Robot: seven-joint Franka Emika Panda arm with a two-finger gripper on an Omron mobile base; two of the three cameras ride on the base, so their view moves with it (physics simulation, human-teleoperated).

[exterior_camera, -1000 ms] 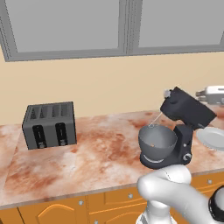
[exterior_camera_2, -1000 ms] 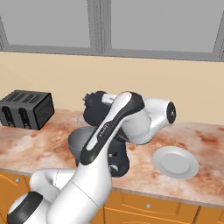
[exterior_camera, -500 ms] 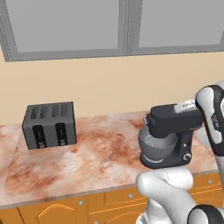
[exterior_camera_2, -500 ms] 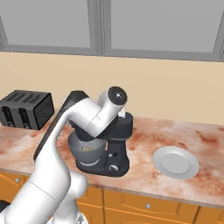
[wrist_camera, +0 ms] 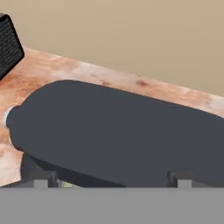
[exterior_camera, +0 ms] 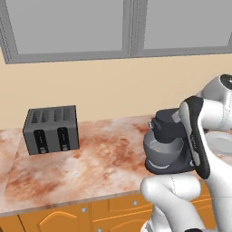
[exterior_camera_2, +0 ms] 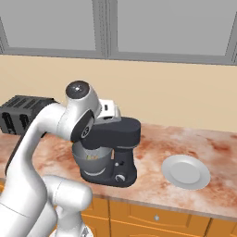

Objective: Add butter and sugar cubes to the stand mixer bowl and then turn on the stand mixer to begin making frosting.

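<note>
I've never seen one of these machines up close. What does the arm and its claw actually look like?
The arm is made of glossy white, rounded tube-like segments joined by dark grey bands, with a round dark cap at one joint. No loose cables are visible. The gripper ends in two small grey, blocky finger tips.

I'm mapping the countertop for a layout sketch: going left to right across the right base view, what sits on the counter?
toaster → stand mixer, with the stand mixer bowl under its head → white plate.
</note>
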